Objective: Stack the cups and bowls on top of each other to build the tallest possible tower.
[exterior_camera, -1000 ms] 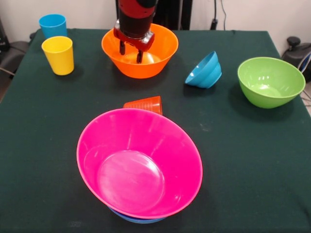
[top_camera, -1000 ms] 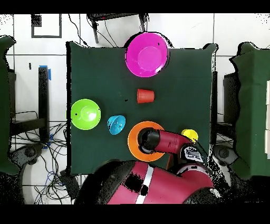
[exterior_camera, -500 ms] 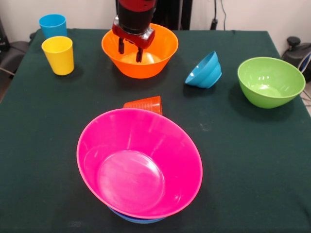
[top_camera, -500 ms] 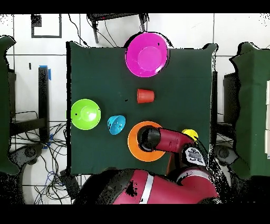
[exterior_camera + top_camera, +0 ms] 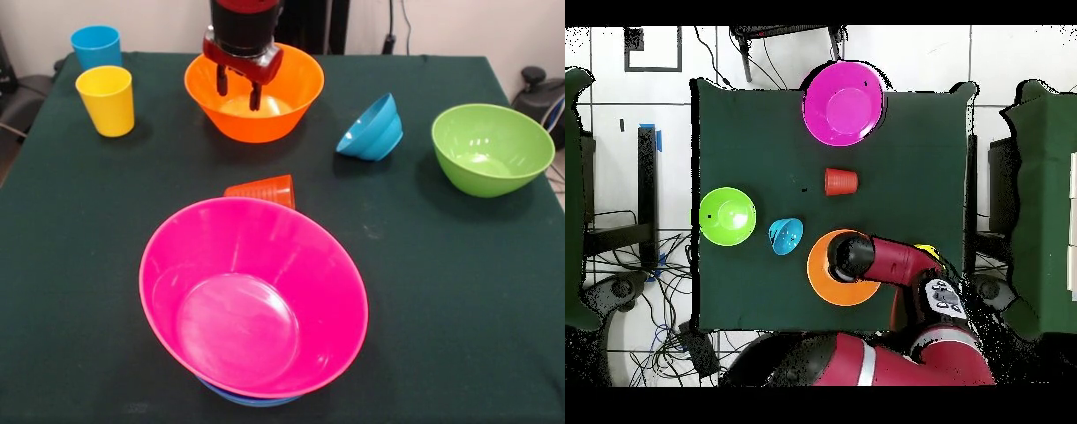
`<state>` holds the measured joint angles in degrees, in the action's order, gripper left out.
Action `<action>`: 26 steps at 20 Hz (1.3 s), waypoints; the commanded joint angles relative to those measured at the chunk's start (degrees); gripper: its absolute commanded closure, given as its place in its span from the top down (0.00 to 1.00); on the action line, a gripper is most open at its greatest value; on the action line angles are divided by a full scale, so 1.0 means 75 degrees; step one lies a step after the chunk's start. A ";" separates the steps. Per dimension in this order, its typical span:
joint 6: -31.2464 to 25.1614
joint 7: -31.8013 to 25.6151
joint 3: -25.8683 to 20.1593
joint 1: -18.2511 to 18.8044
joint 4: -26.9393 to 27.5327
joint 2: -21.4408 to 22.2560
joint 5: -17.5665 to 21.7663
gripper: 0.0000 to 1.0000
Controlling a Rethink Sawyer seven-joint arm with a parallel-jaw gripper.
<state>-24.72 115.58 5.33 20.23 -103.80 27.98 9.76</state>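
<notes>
Your gripper [image 5: 238, 88] hangs at the top centre of the front view, over the hollow of the orange bowl [image 5: 291, 102]. Its two dark fingers [image 5: 255, 96] point down with a gap between them and nothing held; the tips sit above the bowl's floor.

The tower [image 5: 256, 300] fills the lower centre: the pink bowl tilts toward the camera over blue bowls, of which only a rim sliver [image 5: 243, 397] shows under its lower edge. The orange-red ribbed cup [image 5: 265, 189] lies just behind the pink rim. The ridged blue bowl [image 5: 372, 129] rests tipped on its side, right of centre. The green bowl [image 5: 490, 147] stands upright at the right edge. You have the yellow cup [image 5: 106, 100] and sky blue cup [image 5: 95, 45] upright at upper left, close together.

In the overhead view the arm [image 5: 890, 262] covers the orange bowl's middle.
</notes>
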 commanded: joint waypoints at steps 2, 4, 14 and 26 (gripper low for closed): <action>-0.0978 -0.0677 -0.1099 0.0376 0.0040 0.0105 0.0260 1.00; -0.1059 -0.0750 -0.1118 0.0461 0.0075 0.0128 0.0332 1.00; -0.1446 -0.1056 -0.1356 0.0877 0.0239 0.0202 0.0617 1.00; -0.1835 -0.0720 -0.1542 0.0801 0.0023 0.0649 0.0558 1.00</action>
<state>-33.49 115.58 0.39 27.39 -103.81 31.46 11.30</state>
